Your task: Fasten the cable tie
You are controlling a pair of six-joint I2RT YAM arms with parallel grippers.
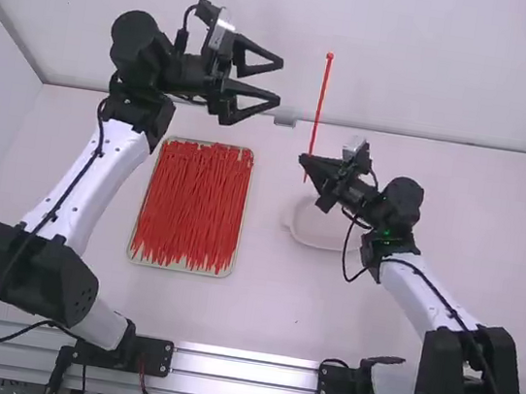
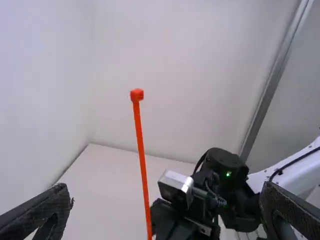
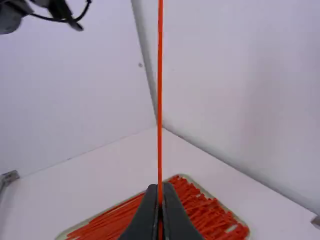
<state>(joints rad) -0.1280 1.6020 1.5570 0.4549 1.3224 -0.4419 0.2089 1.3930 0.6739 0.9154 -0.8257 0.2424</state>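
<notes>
high view: tie pinched upright, left jaws wide apart

nearest me on the table sits the tray of spare red ties, with a white dish just beside it. above the dish my right gripper is clamped on the bottom end of one tie. the right wrist view shows its fingers pressed together on the tie, which runs straight up from them. the head is at the top, free in the air. farther back, the left gripper hangs off to one side of the tie's upper half, apart from it, fingers spread wide and holding nothing.

my read is that the step in hand is taking the head end with the left. i'd come in level and straddle the tie just under the head. i'd close on its flat faces and leave the slot clear so the tail can be fed through later. the tie looks thin and springy, so i'd approach slowly, since a nudge could flick it out of line. i'd hold the right grip firm while the left closes, then bend the tie into a loop.
</notes>
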